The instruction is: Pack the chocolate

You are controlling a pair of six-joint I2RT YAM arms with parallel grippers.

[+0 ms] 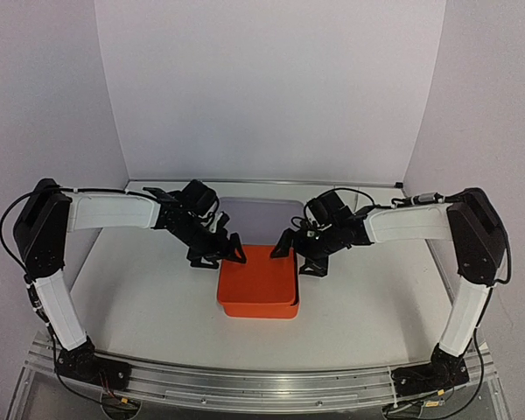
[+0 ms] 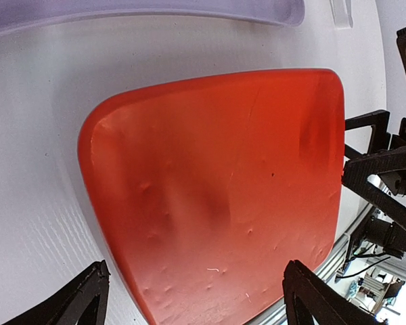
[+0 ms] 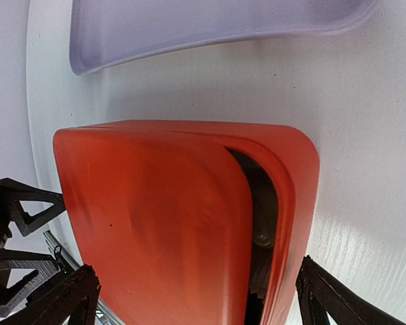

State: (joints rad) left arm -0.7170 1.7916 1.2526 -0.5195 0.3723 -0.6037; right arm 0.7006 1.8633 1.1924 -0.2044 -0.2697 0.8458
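Observation:
An orange square box (image 1: 257, 305) stands mid-table with its orange lid (image 1: 259, 276) lying on top. In the right wrist view the lid (image 3: 155, 223) sits shifted, leaving a dark gap (image 3: 260, 210) along the box rim (image 3: 294, 196). Only dim pleated paper shapes show in the gap; no chocolate pieces are visible. My left gripper (image 1: 219, 255) is open and empty over the lid's left far corner, its fingers astride the lid (image 2: 216, 196). My right gripper (image 1: 297, 254) is open and empty over the right far corner.
A pale lavender tray (image 1: 258, 217) lies flat just behind the orange box, seen also in the left wrist view (image 2: 155, 13) and the right wrist view (image 3: 210, 27). A metal rail (image 1: 262, 385) runs along the near table edge.

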